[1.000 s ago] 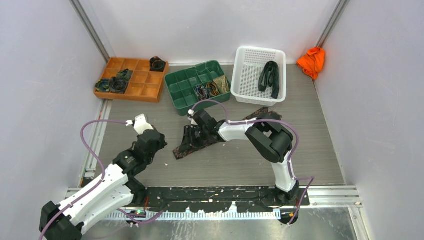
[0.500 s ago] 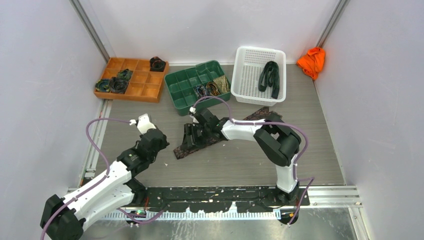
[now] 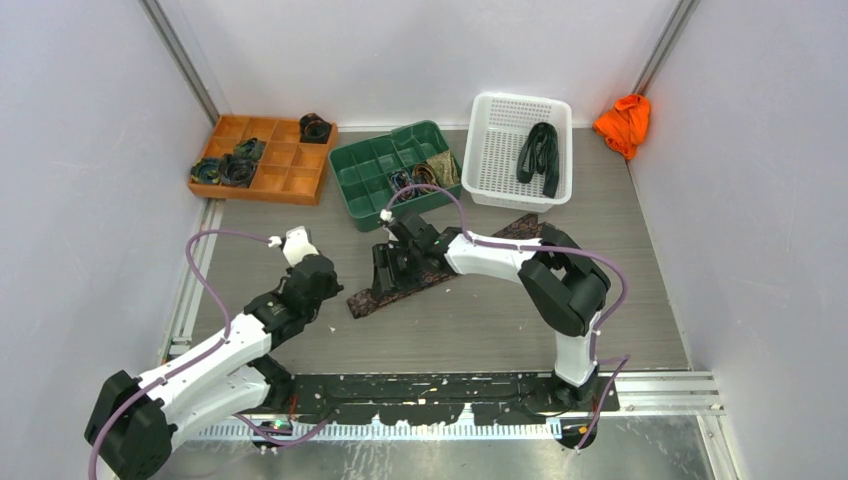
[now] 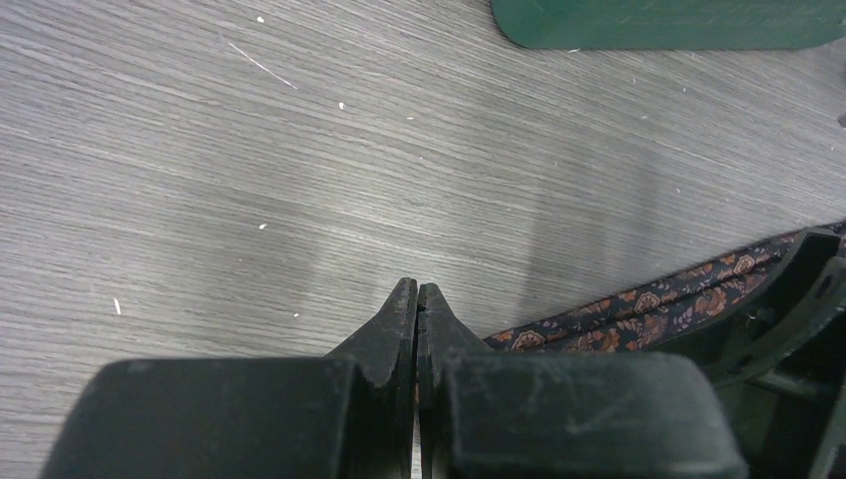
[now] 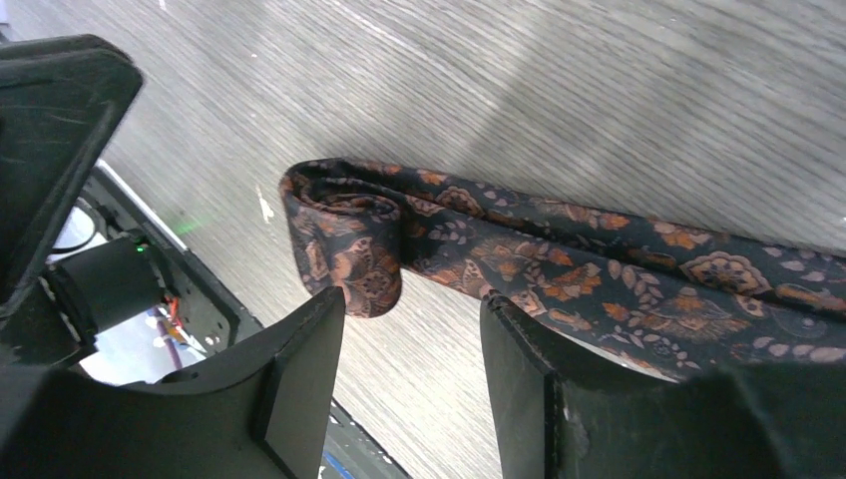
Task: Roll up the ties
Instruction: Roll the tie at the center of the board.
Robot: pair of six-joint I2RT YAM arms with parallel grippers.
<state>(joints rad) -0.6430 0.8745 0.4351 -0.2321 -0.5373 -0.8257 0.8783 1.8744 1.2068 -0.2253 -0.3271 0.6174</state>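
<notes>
A dark brown tie with an orange floral pattern [image 3: 505, 232] lies diagonally across the table. Its near-left end [image 5: 349, 239] is folded over into a small curl. My right gripper [image 3: 386, 272] is open and low over the tie near that end. In the right wrist view [image 5: 411, 299] the curled end lies just ahead of the gap between the jaws. My left gripper [image 3: 322, 284] is shut and empty, just left of the tie's end. In the left wrist view its tips [image 4: 417, 289] are over bare table, with the tie [image 4: 648, 304] to the right.
An orange tray [image 3: 268, 182] at the back left holds several coiled ties. A green tray [image 3: 372, 160] holds more coils. A white basket [image 3: 500, 160] holds a black tie [image 3: 540, 155]. An orange cloth lump [image 3: 622, 122] lies at the back right.
My left gripper has moved down a little. My right gripper has shifted slightly toward the back along the tie.
</notes>
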